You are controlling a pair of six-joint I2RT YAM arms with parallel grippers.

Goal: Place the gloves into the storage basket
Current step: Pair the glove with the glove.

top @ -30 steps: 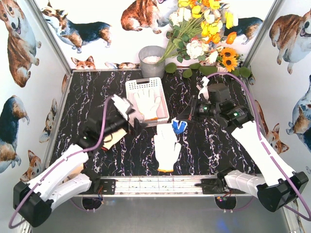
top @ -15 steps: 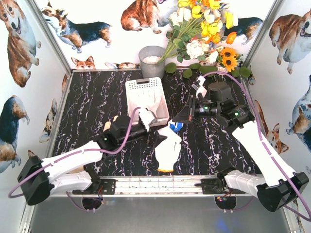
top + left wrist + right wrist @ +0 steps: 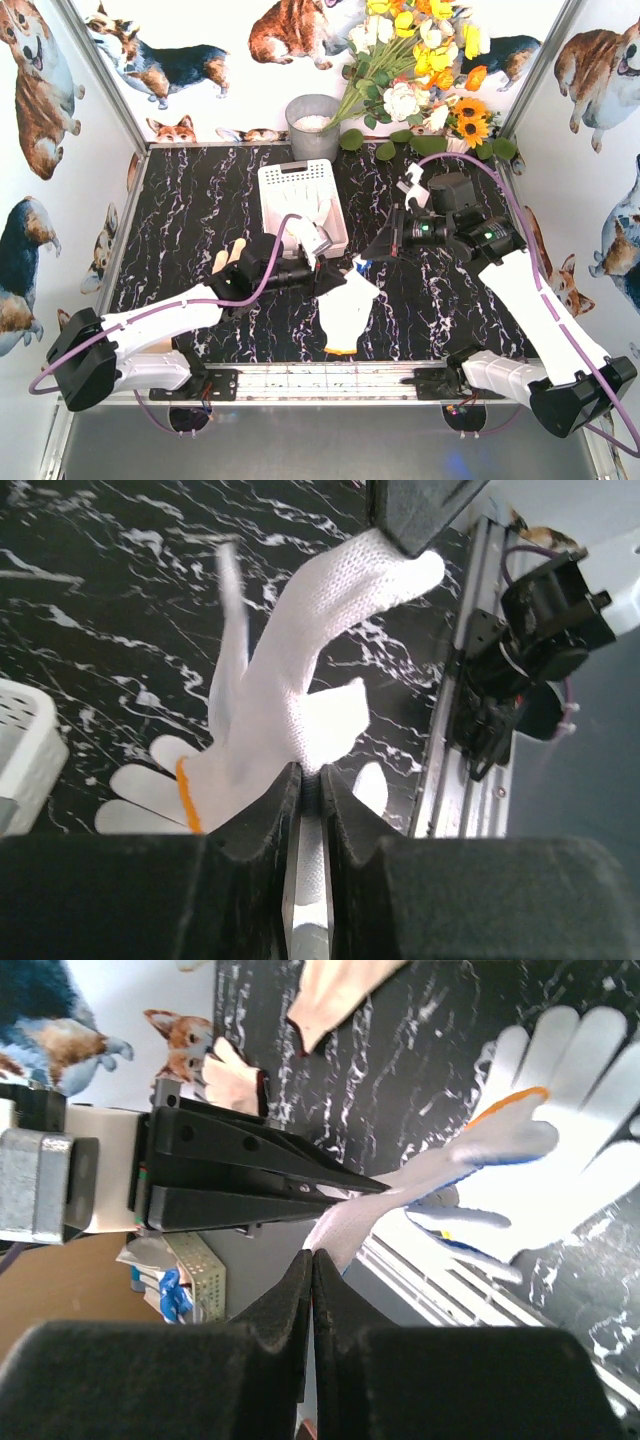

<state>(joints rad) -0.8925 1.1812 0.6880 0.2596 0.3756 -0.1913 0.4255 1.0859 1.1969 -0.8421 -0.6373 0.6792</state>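
tabletop in black marble pattern with white veins, corgi-print walls on three sides

the dark surface filled the floor of the booth. white panels printed with corgis closed it at the left, back and right, framed by slanting metal corner posts. a silver aluminium rail ran along the near edge. at the back stood a round grey bucket. beside it, toward the far right corner, was a bunch of yellow, white and orange flowers, with green leaves lying on the marble.

the shallow white perforated plastic basket sat just in front of the bucket, with a white knit glove lying in it. between basket and rail, a plain white knit glove with an orange cuff lay on the marble, cuff toward the rail. a pale orange glove lay at the left, partly under the left arm.

the right gripper was clenched on a finger of a white knit glove with blue on its palm, which hung above the plain one. the left gripper was pinched tight on a fold of what looked like that same glove. it stretched between the two grippers, just beside the basket's near right corner.
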